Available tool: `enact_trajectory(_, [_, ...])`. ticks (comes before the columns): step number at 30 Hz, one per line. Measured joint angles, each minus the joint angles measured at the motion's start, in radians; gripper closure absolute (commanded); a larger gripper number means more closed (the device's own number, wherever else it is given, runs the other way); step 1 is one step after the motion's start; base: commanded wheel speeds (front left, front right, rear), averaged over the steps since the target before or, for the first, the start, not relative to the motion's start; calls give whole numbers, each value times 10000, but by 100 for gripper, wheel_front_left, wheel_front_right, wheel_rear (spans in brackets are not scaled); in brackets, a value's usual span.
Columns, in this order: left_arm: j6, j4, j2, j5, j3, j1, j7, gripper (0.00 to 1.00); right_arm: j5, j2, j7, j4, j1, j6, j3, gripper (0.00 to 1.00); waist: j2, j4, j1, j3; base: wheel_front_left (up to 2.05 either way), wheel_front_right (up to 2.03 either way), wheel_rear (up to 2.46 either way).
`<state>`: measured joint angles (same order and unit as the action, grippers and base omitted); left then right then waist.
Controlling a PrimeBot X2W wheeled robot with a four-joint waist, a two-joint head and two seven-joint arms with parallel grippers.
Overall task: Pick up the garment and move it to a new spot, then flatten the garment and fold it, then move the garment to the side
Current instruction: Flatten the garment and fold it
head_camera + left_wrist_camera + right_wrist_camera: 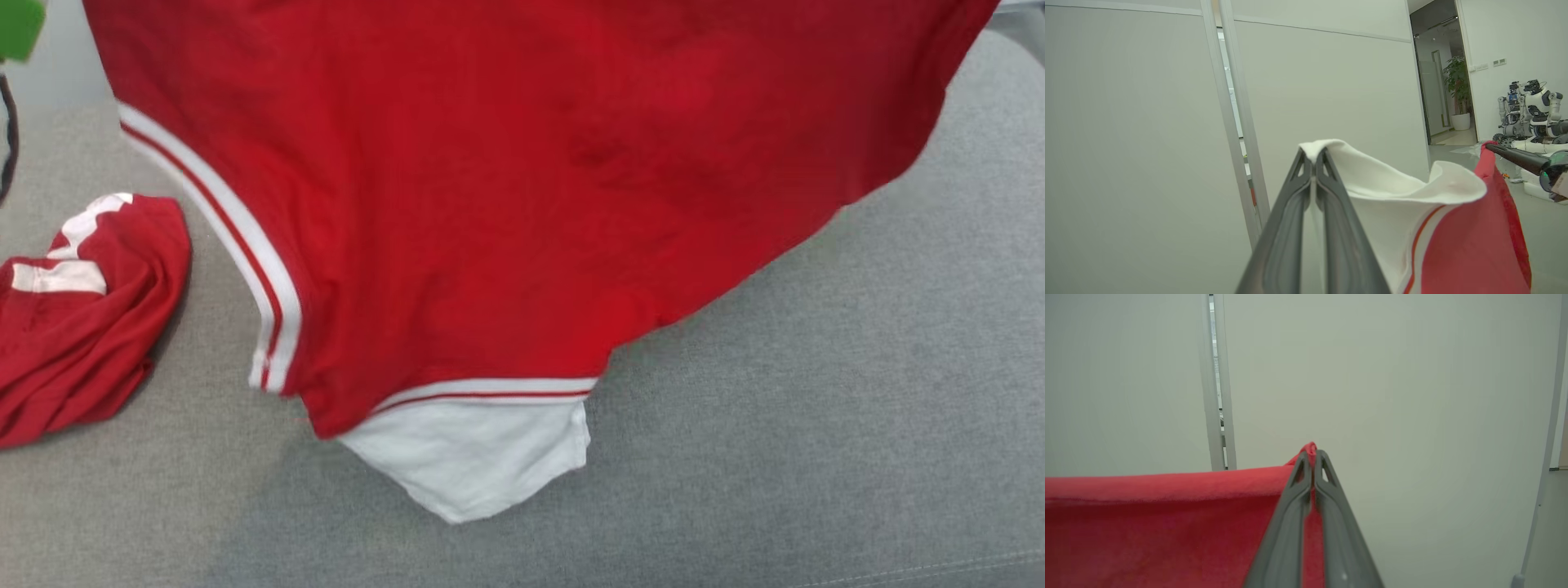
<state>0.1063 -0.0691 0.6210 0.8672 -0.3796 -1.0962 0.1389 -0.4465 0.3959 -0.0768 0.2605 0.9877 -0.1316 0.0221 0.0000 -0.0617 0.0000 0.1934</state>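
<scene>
Holding the red garment [506, 188] up over the grey upholstered surface [816, 425], spread across the top and middle of the head view, with a white-trimmed sleeve drooping toward the lower middle; cannot tell whether that tip touches the grey below. Pinches a white fold at the centre of the left wrist view with the left gripper [1313, 157], fingers pressed fully together on the cloth. Clamps a red edge at the centre of the right wrist view with the right gripper [1312, 457], likewise closed tight on the garment, with a fairly taut span running off to the left of that frame. Judged soft, light and limp: sags between holds, creases easily, probably bunches if lowered carelessly, yet unlikely to slide out of a firm pinch. Best taken at opposite corners or hems, spread wide for tension. Also on the grey, at the lower left of the head view: a second crumpled red-and-white garment [82, 318], apart from the hanging sleeve.
</scene>
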Motion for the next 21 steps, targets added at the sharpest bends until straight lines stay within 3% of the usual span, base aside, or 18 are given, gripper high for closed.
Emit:
enact_trajectory(6, [178, 2173, -529, -1081, -901, -2812, -276, 100, 633, -247, 102, 1476, 2311, 2, 405, 100, 1, 50, 0, 989, 0, 0, 0])
enact_trajectory(13, [224, 4742, -1164, -2660, -1567, -6285, -2445, 100, 1979, -506, 1985, 3127, 5374, 0, 571, 100, 0, 114, 1, 2579, 0, 0, 0])
enact_trajectory(17, [245, 5486, -1641, -2602, -1841, -7079, -3601, 100, 2368, -395, 2911, 3726, 6275, 0, 681, 100, 0, 199, 1, 3412, 0, 0, 0])
enact_trajectory(21, [249, 5264, -1643, -2059, -2240, -6856, -3963, 100, 2337, -188, 3244, 4040, 6237, 0, 965, 100, 1, 347, 2, 4107, 0, 0, 0])
